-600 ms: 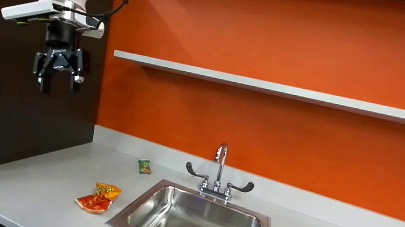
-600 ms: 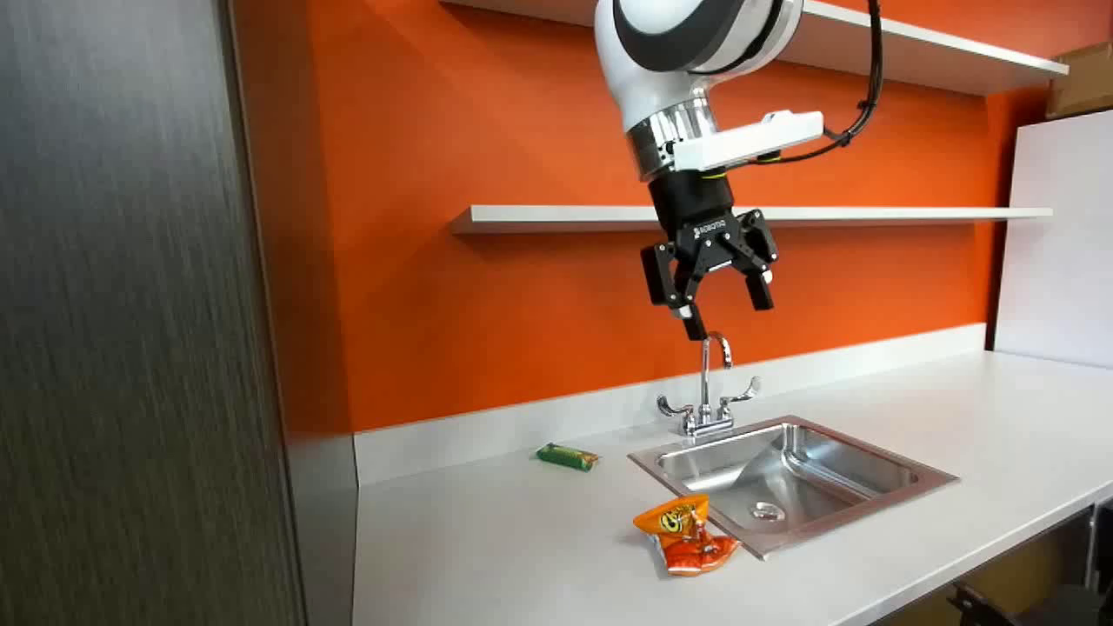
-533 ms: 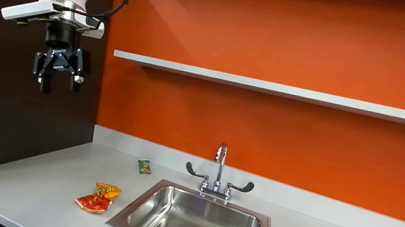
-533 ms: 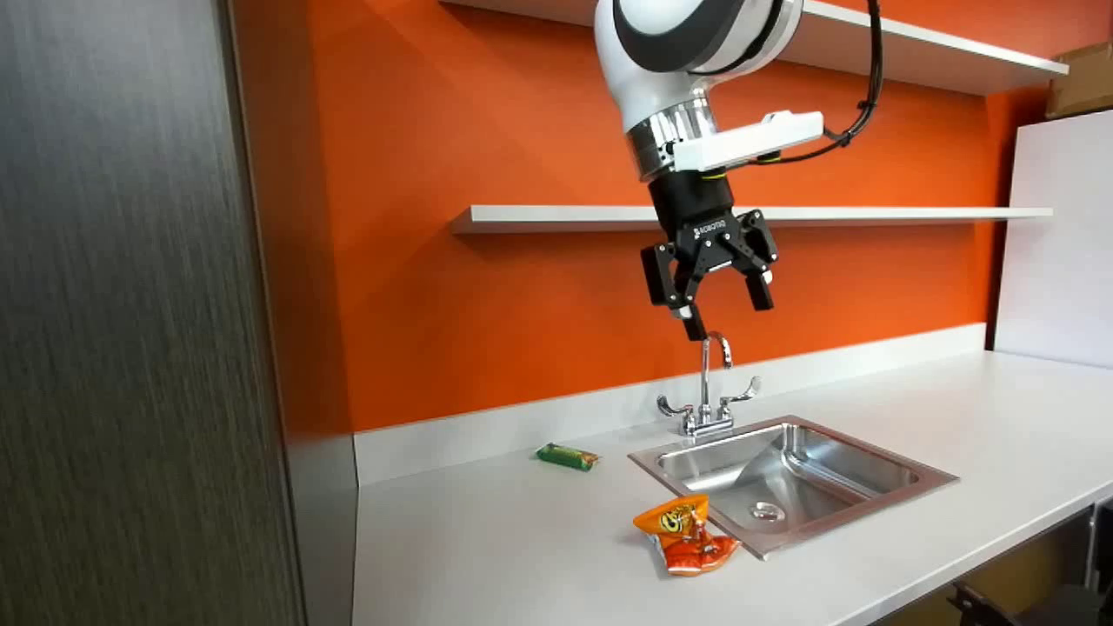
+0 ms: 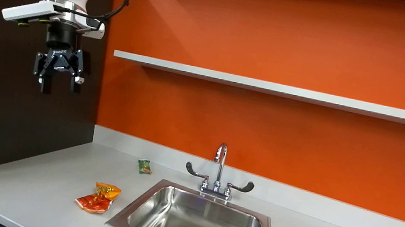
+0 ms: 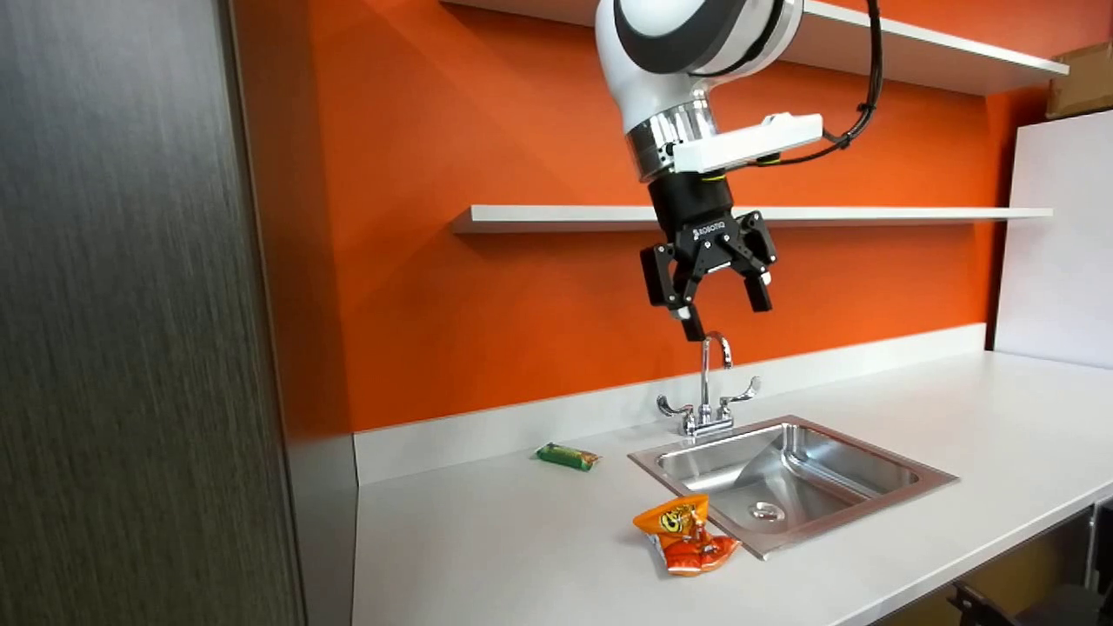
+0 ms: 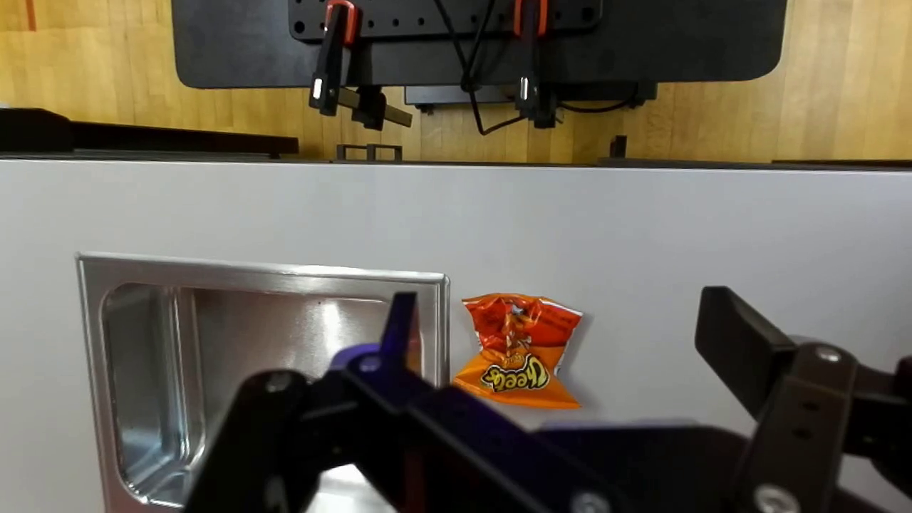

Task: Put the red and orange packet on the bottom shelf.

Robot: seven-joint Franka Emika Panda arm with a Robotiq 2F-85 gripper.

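The red and orange packet (image 5: pixel 97 198) lies flat and crinkled on the white countertop, just beside the sink. It also shows in an exterior view (image 6: pixel 687 535) and, with its printed face up, in the wrist view (image 7: pixel 524 349). The bottom shelf (image 5: pixel 288 90) is the long white board on the orange wall; it also shows in an exterior view (image 6: pixel 565 219), partly behind the gripper. My gripper (image 5: pixel 60 86) points down, high above the counter, with its fingers apart and nothing between them. It also shows in an exterior view (image 6: pixel 727 311). In the wrist view the packet appears between the open fingers (image 7: pixel 556 313), far below.
A steel sink (image 5: pixel 141 202) with a faucet (image 5: pixel 220 170) is set in the counter. A small green packet (image 6: pixel 567 456) lies near the backsplash. A dark panel (image 5: pixel 22 108) stands at the side. An upper shelf (image 6: pixel 939 43) hangs above the bottom shelf.
The gripper has shifted by a hair, slightly lower in an exterior view. Its fingers stay apart. Both packets have not moved.
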